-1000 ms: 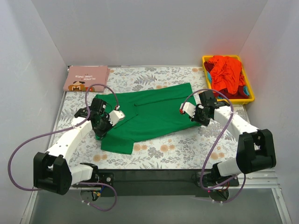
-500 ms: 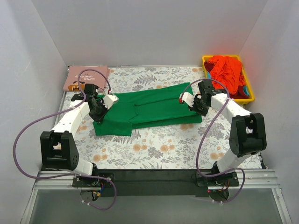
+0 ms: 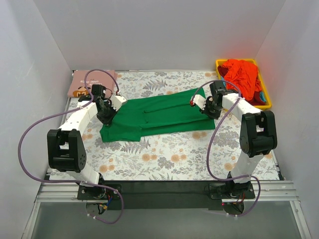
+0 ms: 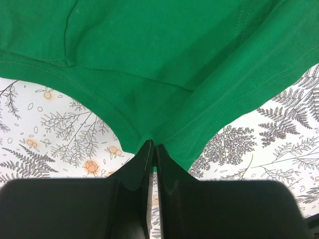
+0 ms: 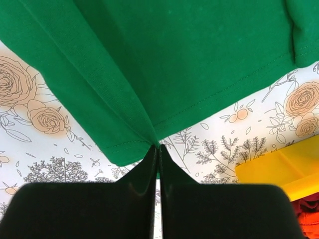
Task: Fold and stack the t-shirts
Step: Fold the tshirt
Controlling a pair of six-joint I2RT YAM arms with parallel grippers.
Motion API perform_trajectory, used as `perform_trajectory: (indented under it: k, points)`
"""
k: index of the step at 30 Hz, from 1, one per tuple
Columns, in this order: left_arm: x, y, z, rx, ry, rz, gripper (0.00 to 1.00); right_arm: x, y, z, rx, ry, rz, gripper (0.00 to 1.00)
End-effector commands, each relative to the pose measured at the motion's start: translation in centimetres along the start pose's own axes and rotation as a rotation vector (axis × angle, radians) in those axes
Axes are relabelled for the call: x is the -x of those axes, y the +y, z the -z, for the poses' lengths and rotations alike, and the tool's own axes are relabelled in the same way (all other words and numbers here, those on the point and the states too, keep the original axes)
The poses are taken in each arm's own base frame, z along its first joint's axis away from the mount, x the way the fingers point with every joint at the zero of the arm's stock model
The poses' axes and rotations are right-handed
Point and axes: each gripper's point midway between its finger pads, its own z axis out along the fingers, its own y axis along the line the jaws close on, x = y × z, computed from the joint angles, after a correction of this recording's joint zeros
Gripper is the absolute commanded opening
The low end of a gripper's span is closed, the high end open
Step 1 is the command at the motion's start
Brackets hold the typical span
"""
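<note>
Left tool [image 4: 152,145] and right tool [image 5: 158,147] each pinch tightly closed on opposite edges of the green shirt [image 3: 159,117] over the table [image 3: 164,159].

You've moved L gripper [image 3: 106,116] & R gripper [image 3: 211,110] farther back, dragging shirt [image 3: 159,115] near edge over; it's narrower now.

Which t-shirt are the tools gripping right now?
The green t-shirt, pinched by the left tool and right tool; the pink one lies folded far-left, the red-orange ones fill the yellow bin.
</note>
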Motion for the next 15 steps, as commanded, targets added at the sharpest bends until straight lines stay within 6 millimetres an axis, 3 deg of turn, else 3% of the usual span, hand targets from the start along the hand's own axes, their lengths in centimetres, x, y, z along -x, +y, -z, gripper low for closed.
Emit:
perform_trajectory:
  k: [1,15]
  points:
    - [0.9,1.1,0.2,0.036,-0.037,-0.012,0.0,0.6,-1.4,0.7,-0.017,-0.013,0.028,0.01]
    - [0.4,2.4,-1.6,0.059,-0.021,-0.005,0.0,0.7,-2.3,-0.7,0.0,-0.004,0.018,0.01]
